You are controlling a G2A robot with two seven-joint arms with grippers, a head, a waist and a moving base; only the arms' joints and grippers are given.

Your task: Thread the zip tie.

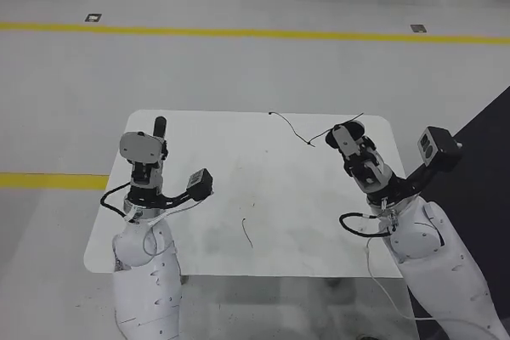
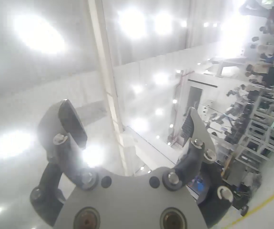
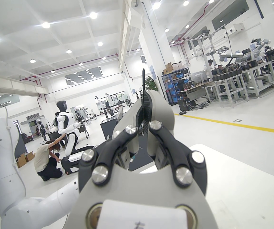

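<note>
My right gripper point(image 3: 144, 97) is shut on a thin black zip tie point(image 3: 143, 82), whose tip sticks out past the fingertips. In the top view that gripper point(image 1: 335, 136) is over the table's far right part, and the held zip tie point(image 1: 355, 118) runs slanted through it. A second black zip tie point(image 1: 289, 128) hangs curved in the air, its end threaded through the held one's head. My left gripper point(image 2: 128, 110) stands open and holds nothing, pointing up at the ceiling. From above, the left gripper point(image 1: 159, 127) is at the table's far left edge.
The white table point(image 1: 204, 170) has rounded corners. A short black strip point(image 1: 246, 232) lies near the table's front middle. A dark surface point(image 1: 501, 136) borders the right side. Yellow floor lines run behind and to the left.
</note>
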